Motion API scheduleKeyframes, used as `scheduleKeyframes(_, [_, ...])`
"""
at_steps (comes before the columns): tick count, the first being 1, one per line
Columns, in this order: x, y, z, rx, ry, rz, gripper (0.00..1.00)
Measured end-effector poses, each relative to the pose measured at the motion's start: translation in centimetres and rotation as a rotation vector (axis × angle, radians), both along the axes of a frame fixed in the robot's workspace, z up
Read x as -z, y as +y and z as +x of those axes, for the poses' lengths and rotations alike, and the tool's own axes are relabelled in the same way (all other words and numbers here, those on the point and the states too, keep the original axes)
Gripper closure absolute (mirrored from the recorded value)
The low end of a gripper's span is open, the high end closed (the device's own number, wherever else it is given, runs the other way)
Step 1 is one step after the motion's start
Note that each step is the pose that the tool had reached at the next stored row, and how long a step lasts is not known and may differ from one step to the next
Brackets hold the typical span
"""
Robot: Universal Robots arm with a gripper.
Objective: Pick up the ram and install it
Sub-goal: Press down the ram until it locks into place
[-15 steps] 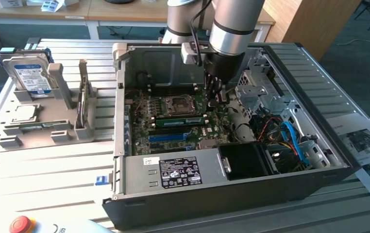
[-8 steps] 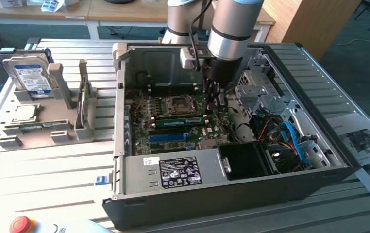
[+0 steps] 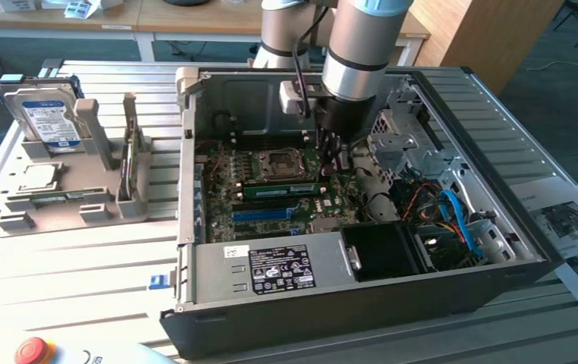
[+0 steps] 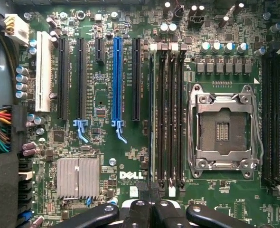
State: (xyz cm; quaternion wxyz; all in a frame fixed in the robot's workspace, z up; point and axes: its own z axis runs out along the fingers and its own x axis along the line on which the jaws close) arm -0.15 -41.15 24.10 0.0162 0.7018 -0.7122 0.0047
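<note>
Exterior view: arm (image 3: 355,53) comes down near-vertical from 12 o'clock into the open computer case (image 3: 370,288), wrist pointing straight down over the motherboard (image 3: 259,205). Gripper (image 3: 331,155) sits low, just right of the CPU socket (image 3: 271,163). The ram (image 3: 279,189), a green stick, lies along the slots just below the socket, at about 7 o'clock from the gripper. Hard drive (image 3: 46,114) stands in a grey holder (image 3: 67,193) at 9 o'clock, well apart from the case.

Wrist view: camera looks flat onto the motherboard. Fingers (image 4: 136,214) at 6 o'clock are pressed together, closed narrow; a thin edge runs up from them along the leftmost memory slot (image 4: 152,116), it is not gripped. Blue slot (image 4: 116,78) left of centre, CPU socket at 3 o'clock.
</note>
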Motion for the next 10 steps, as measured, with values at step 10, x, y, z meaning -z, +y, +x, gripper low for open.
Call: scheduleKeyframes(10, [0.8, 0.01, 0.0, 0.0, -0.0002, 0.0, 0.9])
